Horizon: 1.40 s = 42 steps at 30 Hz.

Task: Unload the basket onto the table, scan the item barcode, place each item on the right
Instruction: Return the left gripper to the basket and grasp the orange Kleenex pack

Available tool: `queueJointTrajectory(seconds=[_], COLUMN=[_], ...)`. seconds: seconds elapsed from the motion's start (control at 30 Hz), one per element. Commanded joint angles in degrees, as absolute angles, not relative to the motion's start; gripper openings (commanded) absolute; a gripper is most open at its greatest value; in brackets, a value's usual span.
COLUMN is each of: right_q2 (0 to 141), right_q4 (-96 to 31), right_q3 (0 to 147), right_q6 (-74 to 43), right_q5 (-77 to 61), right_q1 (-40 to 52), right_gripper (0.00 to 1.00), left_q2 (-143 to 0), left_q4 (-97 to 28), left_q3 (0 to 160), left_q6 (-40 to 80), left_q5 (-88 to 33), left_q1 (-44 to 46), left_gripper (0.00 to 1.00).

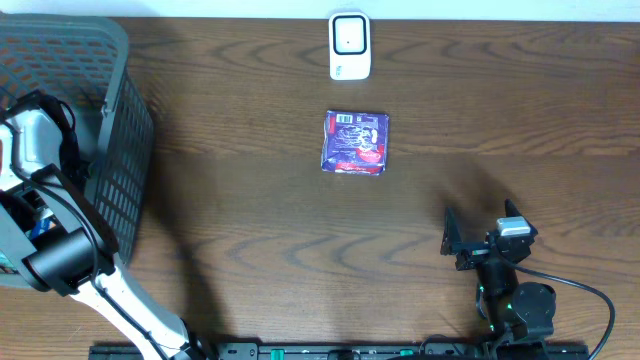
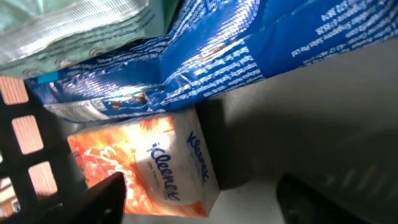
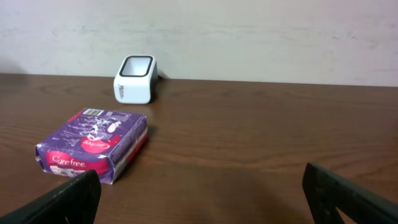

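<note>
A purple Carefree pack [image 1: 355,142] [image 3: 93,143] lies flat mid-table, its barcode label facing up. The white barcode scanner [image 1: 349,45] [image 3: 135,79] stands behind it at the far edge. My left gripper [image 2: 208,202] is down inside the grey basket [image 1: 110,110], jaws open. An orange Kleenex tissue pack [image 2: 168,168] lies between them, close to the left finger and well apart from the right one. My right gripper [image 3: 205,199] [image 1: 455,240] hangs open over bare table at the near right, facing the purple pack, with nothing between its fingers.
In the basket, a blue foil bag [image 2: 249,56] lies above the tissue pack, with a silvery green bag [image 2: 81,25] behind it. The basket's black lattice wall [image 2: 12,162] is at the left of the left wrist view. The left arm [image 1: 45,200] reaches over the basket rim.
</note>
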<state>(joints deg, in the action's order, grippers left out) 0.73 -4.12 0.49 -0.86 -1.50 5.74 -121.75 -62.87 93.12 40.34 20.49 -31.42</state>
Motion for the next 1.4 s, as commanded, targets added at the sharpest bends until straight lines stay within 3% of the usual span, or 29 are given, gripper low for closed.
queueJointTrajectory(seconds=[0.0, 0.1, 0.57, 0.7, 0.77, 1.03, 1.37], right_q2=[0.71, 0.71, 0.71, 0.71, 0.71, 0.71, 0.71], right_q4=[-4.29, -4.29, -4.29, -4.29, -4.29, -4.29, -4.29], right_q3=[0.32, 0.32, 0.32, 0.32, 0.32, 0.32, 0.32], right_q6=[-1.65, -1.65, -1.65, -1.65, -1.65, -1.65, -1.65], right_q5=[-1.17, -1.17, -1.17, -1.17, -1.17, -1.17, -1.17], right_q1=[5.23, 5.23, 5.23, 5.23, 5.23, 5.23, 5.23], right_gripper=[0.99, 0.99, 0.99, 0.99, 0.99, 0.99, 0.99], left_q2=[-122.72, -122.74, -122.80, -122.80, -122.78, -119.90, -101.54], left_q4=[-62.46, -62.41, -59.99, -59.88, -59.92, -65.73, -60.27], left_q3=[92.84, 92.84, 88.51, 88.40, 88.42, 93.36, 96.88], left_q6=[40.80, 40.82, 40.82, 40.80, 40.80, 40.80, 39.07], left_q5=[21.78, 21.78, 22.06, 21.43, 21.45, 17.61, -6.44], left_q1=[-31.94, -32.27, -34.06, -34.06, -34.06, -34.04, -33.93], left_gripper=[0.70, 0.62, 0.62, 0.31, 0.08, 0.07, 0.08])
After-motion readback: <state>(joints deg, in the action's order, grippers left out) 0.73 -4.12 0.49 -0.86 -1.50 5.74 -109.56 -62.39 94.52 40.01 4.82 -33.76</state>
